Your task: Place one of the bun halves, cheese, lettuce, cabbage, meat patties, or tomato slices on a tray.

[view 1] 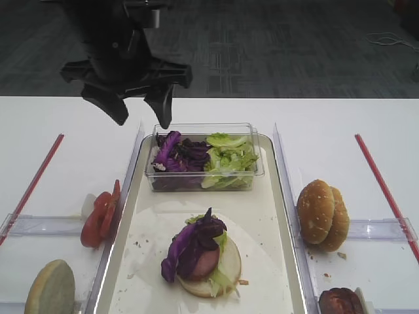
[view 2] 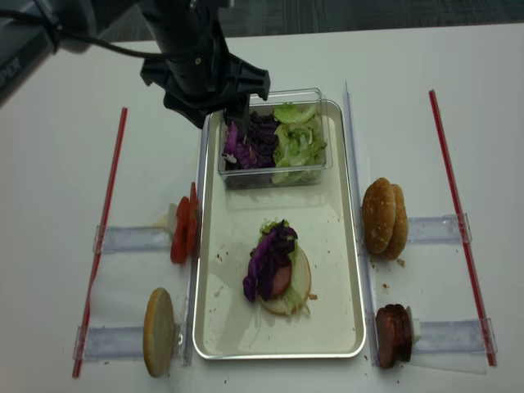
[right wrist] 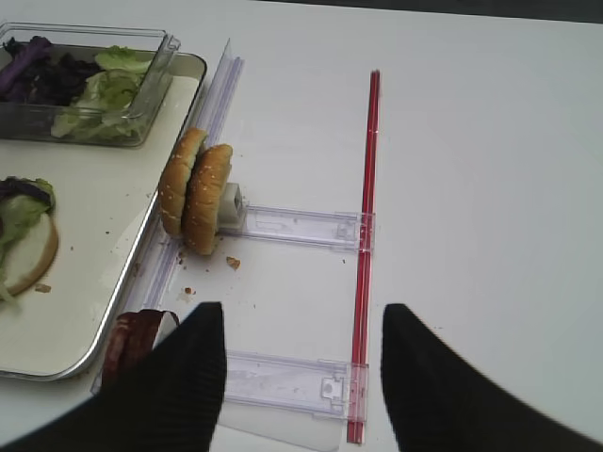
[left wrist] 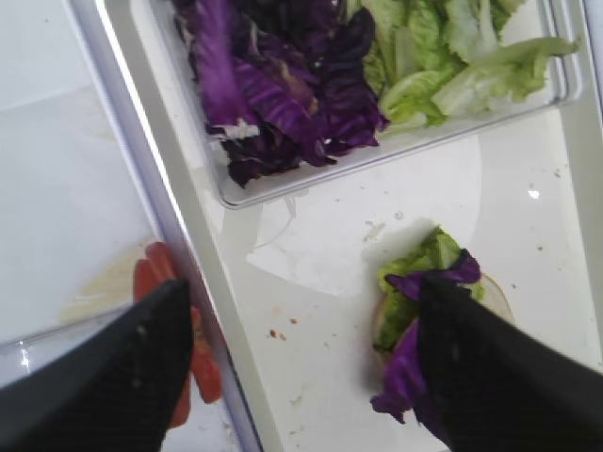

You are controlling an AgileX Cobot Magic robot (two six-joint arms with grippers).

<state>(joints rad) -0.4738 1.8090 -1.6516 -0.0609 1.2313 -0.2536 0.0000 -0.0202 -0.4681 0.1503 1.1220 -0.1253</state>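
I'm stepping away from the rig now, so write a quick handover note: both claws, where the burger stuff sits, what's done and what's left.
Left claw: open, empty, raised by the back-left corner of the clear tub.
Right claw: open, empty, above the table right of the tray.
Tub on the tray's far end holds cabbage and lettuce.
Done: a stack on the tray, with a bun half at the bottom, then lettuce, a pink patty and cabbage on top.
Off the tray: tomato slices and one bun half to its left, bun halves and meat patties to its right.
Left: pick the next ingredient.
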